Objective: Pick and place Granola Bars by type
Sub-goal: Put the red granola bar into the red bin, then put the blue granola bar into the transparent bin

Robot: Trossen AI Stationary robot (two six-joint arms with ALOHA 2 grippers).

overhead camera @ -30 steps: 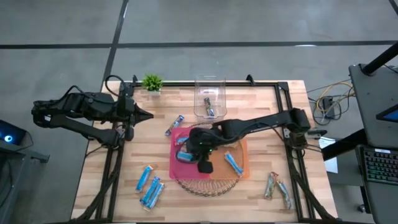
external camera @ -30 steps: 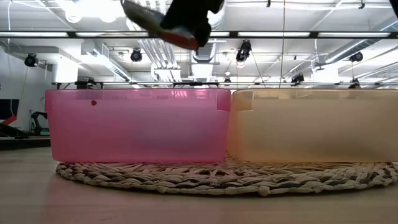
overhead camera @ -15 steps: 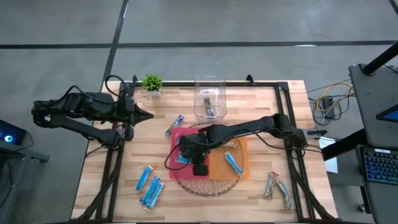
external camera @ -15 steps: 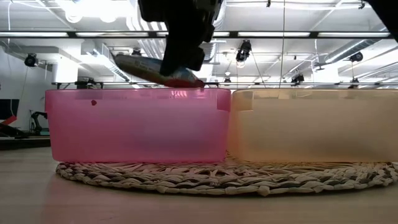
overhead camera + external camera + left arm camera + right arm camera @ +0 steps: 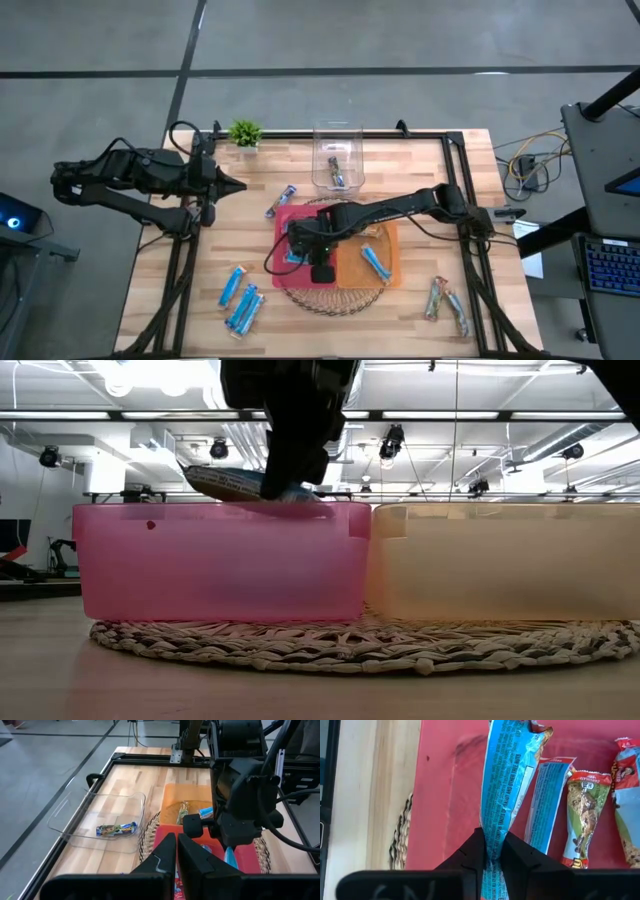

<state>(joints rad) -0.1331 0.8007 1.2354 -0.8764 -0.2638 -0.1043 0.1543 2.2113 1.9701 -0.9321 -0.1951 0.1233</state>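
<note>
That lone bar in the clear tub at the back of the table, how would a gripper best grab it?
From straight above, pinching across its narrow width near the middle. The granola bar lies flat and alone on the floor of the clear bin, clear of the walls, so fingers likely fit down either side.

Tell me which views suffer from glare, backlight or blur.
Low view: bright ceiling lights backlight the right gripper, leaving it a near silhouette over the pink bin. Right wrist view: its jaws are soft, the held blue bar sharp. High view: even light, faint shadows.
</note>
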